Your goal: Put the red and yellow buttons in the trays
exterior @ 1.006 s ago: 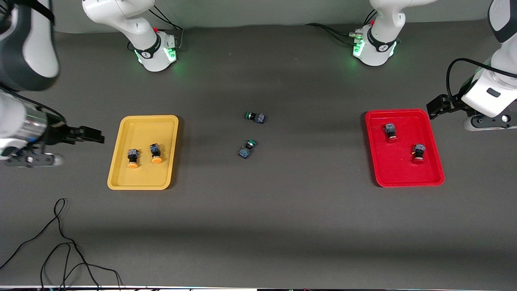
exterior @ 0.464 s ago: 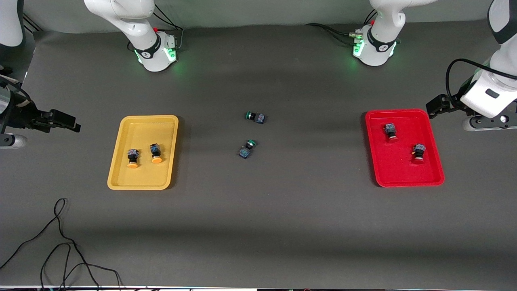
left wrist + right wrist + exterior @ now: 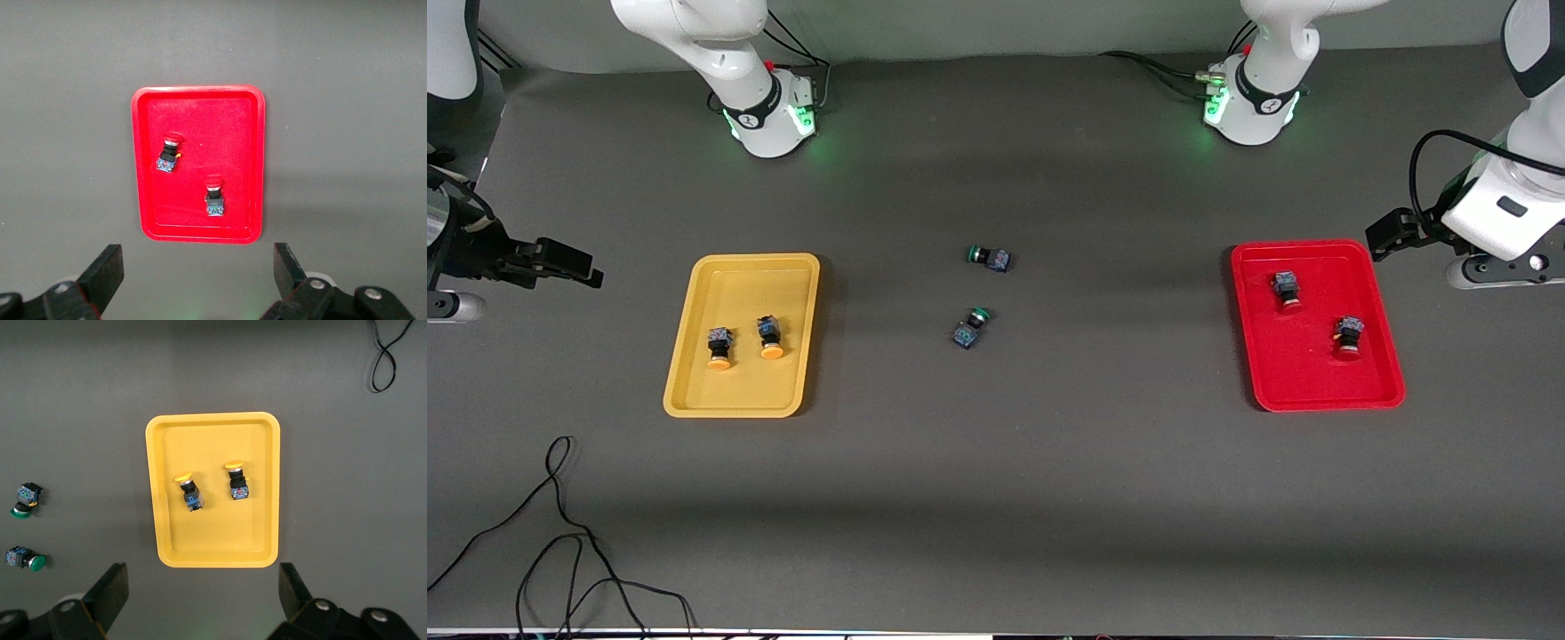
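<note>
Front view: on the matte grey counter point(image 3: 996, 462), the yellow tray point(image 3: 743, 260) lies toward the right arm's end. It holds two yellow-capped buttons point(image 3: 719, 347) point(image 3: 770, 338) side by side. The glossy red tray point(image 3: 1316, 404) lies toward the left arm's end and holds two red-capped buttons point(image 3: 1287, 292) point(image 3: 1349, 336), well apart. Two green-capped buttons point(image 3: 989, 258) point(image 3: 971, 327) lie on bare counter between the trays. The right gripper point(image 3: 583, 267) hangs near the yellow tray's outer side, farther from it than a second ago. The left gripper point(image 3: 1378, 240) waits by the red tray's outer corner. A thin black cable point(image 3: 560, 533) loops near the front edge.

Left wrist view: the left gripper's fingers point(image 3: 107, 270) show, spread wide and empty, with the rounded, raised-rim red tray lying past them.

Right wrist view: the right gripper's fingers point(image 3: 113, 587) are likewise released, holding nothing. Both yellow caps point the same way, and the blocky dark bodies show blue markings.
</note>
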{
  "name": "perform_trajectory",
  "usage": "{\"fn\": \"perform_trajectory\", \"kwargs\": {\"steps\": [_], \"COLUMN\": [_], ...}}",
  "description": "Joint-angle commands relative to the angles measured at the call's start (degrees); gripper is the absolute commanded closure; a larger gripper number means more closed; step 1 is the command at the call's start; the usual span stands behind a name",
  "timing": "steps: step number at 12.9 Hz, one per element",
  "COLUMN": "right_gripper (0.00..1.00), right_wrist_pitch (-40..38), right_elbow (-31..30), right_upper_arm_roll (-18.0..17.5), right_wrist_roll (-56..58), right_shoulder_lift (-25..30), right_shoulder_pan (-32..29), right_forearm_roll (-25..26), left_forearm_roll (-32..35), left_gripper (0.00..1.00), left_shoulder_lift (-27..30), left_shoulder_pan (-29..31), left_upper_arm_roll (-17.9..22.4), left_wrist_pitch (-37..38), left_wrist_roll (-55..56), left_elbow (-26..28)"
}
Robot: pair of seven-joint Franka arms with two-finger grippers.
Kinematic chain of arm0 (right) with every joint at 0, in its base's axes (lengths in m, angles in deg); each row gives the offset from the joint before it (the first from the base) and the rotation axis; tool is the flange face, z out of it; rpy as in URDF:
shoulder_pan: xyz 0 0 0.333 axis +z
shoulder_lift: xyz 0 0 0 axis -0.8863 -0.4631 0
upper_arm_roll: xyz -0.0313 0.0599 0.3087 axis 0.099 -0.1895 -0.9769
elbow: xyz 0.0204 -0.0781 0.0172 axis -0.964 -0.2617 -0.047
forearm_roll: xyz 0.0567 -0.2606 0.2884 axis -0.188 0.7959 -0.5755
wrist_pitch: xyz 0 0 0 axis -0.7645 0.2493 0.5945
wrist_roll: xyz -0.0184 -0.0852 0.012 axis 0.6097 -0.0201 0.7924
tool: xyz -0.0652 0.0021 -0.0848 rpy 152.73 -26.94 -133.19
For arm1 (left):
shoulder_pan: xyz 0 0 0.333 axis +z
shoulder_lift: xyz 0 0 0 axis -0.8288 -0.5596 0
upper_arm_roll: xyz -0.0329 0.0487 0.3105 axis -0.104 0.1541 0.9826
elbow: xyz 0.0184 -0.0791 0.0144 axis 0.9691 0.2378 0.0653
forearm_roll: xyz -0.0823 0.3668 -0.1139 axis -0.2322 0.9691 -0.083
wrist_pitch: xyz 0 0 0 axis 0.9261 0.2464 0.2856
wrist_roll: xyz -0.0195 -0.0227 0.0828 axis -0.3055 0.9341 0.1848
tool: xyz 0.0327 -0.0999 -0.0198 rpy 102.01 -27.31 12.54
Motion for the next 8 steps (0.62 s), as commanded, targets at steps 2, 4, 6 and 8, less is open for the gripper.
{"fn": "perform_trajectory", "kwargs": {"steps": [2, 4, 6, 8], "right_gripper": [0.0, 0.0, 0.0, 0.0], "right_wrist_pitch": [0.03, 0.03, 0.03, 0.03], "right_elbow": [-1.36, -1.27, -1.27, -1.27], "right_upper_arm_roll": [0.78, 0.87, 0.95, 0.96], "right_wrist_roll": [-1.69, -1.69, -1.61, -1.61], "right_shoulder_lift": [1.6, 1.69, 1.69, 1.69], "right_shoulder_pan": [1.44, 1.35, 1.35, 1.35], "right_forearm_roll": [2.57, 2.57, 2.66, 2.66], "left_forearm_roll": [0.8, 0.8, 0.71, 0.54], "left_gripper": [0.0, 0.0, 0.0, 0.0], "left_shoulder_lift": [-1.51, -3.17, -4.5, -5.29], "left_shoulder_pan": [0.23, -0.21, -0.56, -1.61], "left_upper_arm_roll": [-0.37, -0.55, -0.81, -1.25], "left_wrist_pitch": [1.28, 0.66, 0.22, -0.13], "left_wrist_roll": [0.43, 0.43, 0.7, 0.7], "left_elbow": [-3.35, -3.35, -3.0, -3.17]}}
